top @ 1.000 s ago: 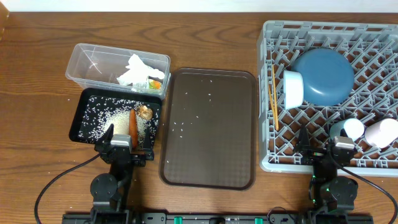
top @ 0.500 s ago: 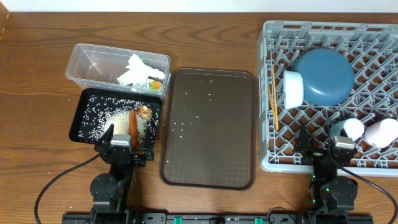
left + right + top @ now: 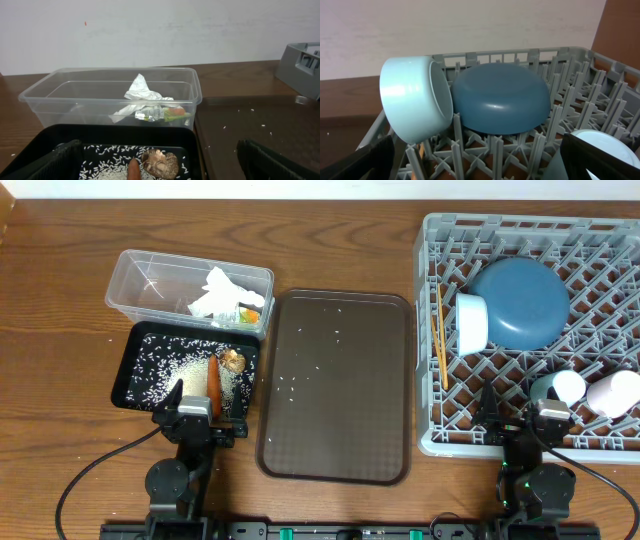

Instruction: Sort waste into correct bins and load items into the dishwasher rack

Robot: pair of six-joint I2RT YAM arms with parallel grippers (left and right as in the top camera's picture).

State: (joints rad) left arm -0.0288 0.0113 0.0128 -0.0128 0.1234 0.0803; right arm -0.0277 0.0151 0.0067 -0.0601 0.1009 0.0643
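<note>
Lower left, your left end effector (image 3: pixel 197 415) gapes empty by the black tray (image 3: pixel 120 375) of rice (image 3: pixel 175 370). The wrappers (image 3: pixel 218 292) lie in the clear tub (image 3: pixel 140 280). Centre, stray grains (image 3: pixel 290 385) on the serving tray (image 3: pixel 340 440) look like your next pick and call for a fine pinch. Right, the dishwasher rack (image 3: pixel 600 250) is loaded, and the right end effector (image 3: pixel 520 415) gapes empty.

Wrappers (image 3: pixel 215 292) in clear tub (image 3: pixel 135 265), carrot (image 3: pixel 213 380), rice (image 3: pixel 175 370) in black tray (image 3: pixel 130 360) — bowls (image 3: pixel 520 300), cups (image 3: pixel 472 322) in rack (image 3: pixel 600 240)

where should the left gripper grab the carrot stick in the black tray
Probably mid-length on the carrot stick, coming straight down and closing across its thin width. It lies flat in the black tray, and the brown lump crowds its far end.
</note>
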